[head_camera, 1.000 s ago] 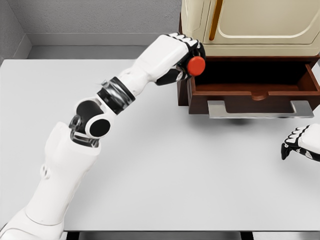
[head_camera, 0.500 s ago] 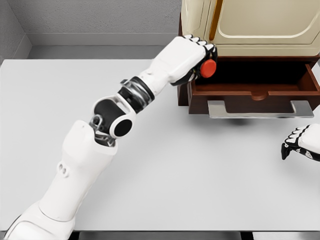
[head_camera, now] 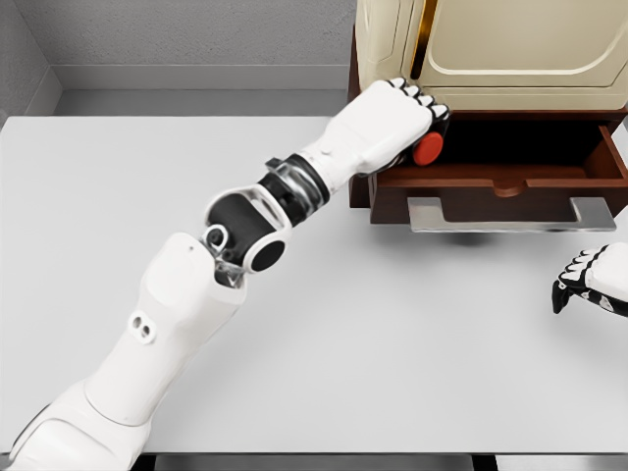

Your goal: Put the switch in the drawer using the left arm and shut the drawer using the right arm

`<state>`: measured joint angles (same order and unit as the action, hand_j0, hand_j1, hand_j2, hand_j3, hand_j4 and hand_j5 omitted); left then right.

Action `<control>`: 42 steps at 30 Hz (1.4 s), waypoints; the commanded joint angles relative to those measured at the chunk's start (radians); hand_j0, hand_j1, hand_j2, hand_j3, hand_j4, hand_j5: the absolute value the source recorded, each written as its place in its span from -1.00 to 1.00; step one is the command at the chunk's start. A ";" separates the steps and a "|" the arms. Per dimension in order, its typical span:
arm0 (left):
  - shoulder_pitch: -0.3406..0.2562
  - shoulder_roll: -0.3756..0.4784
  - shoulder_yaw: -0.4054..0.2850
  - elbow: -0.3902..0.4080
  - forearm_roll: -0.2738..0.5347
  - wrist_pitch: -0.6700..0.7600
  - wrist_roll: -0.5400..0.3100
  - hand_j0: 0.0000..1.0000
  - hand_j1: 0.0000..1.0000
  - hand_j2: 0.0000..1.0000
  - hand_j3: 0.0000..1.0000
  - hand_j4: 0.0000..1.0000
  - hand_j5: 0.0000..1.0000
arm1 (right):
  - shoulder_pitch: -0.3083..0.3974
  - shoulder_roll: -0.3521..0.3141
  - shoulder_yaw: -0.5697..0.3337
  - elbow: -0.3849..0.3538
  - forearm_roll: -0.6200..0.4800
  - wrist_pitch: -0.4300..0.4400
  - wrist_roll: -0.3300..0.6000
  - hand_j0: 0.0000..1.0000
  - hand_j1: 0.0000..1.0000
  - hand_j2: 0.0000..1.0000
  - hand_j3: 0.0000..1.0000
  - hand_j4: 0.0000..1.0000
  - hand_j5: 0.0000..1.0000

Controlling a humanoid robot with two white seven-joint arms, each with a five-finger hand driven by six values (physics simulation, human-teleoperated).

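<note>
One hand does the work: the left hand [head_camera: 397, 123] grips the red switch [head_camera: 428, 149] just above the open drawer [head_camera: 510, 177], at its left end. Carry it further inside before letting go. The right hand [head_camera: 592, 280] rests, fingers curled, on the table [head_camera: 392, 343].

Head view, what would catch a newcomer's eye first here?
The red switch, gripped in the left hand at the left end of the open drawer under the cream cabinet. The right hand rests on the table at the right edge.
</note>
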<state>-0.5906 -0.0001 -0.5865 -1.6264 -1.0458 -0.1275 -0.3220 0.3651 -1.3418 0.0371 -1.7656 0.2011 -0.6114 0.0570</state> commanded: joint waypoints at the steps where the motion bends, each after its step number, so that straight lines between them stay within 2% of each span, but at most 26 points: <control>1: 0.000 0.000 -0.013 0.007 -0.011 0.000 0.001 -0.39 -0.39 -0.39 -0.39 -0.39 -0.39 | 0.000 -0.002 0.000 0.000 -0.006 0.001 0.000 -0.30 -0.30 -0.30 -0.30 -0.30 -0.30; 8: -0.020 0.000 -0.026 0.005 -0.017 0.000 0.000 -0.34 -0.34 -0.34 -0.34 -0.34 -0.34 | 0.000 -0.002 0.000 -0.002 -0.006 0.001 0.000 -0.30 -0.30 -0.30 -0.30 -0.30 -0.30; 10: -0.028 0.000 -0.035 0.002 -0.017 -0.001 0.000 -0.22 -0.22 -0.22 -0.22 -0.22 -0.22 | 0.000 -0.002 0.000 0.000 -0.006 0.001 0.000 -0.30 -0.30 -0.30 -0.30 -0.30 -0.30; 13: -0.034 0.000 -0.041 -0.001 -0.017 -0.001 0.000 0.19 0.19 0.19 0.19 0.19 0.19 | 0.000 -0.002 0.000 0.000 -0.006 0.001 0.000 -0.30 -0.30 -0.30 -0.30 -0.30 -0.30; 15: -0.034 0.000 -0.041 -0.001 -0.017 -0.001 0.001 0.22 0.22 0.22 0.22 0.22 0.22 | 0.000 -0.002 0.000 0.000 -0.006 0.001 0.001 -0.30 -0.30 -0.30 -0.30 -0.30 -0.30; 18: -0.035 0.000 -0.041 -0.001 -0.017 -0.001 0.001 0.37 0.37 0.37 0.37 0.37 0.37 | 0.000 -0.002 0.000 0.000 -0.006 0.001 0.000 -0.30 -0.30 -0.30 -0.30 -0.30 -0.30; 42: -0.035 0.000 -0.049 -0.007 -0.062 0.000 0.001 0.44 0.44 0.44 0.44 0.44 0.44 | 0.000 -0.002 -0.002 0.000 -0.006 0.001 0.001 -0.31 -0.31 -0.31 -0.31 -0.31 -0.31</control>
<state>-0.6259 -0.0001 -0.6357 -1.6332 -1.1068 -0.1275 -0.3213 0.3651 -1.3421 0.0358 -1.7655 0.2012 -0.6114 0.0583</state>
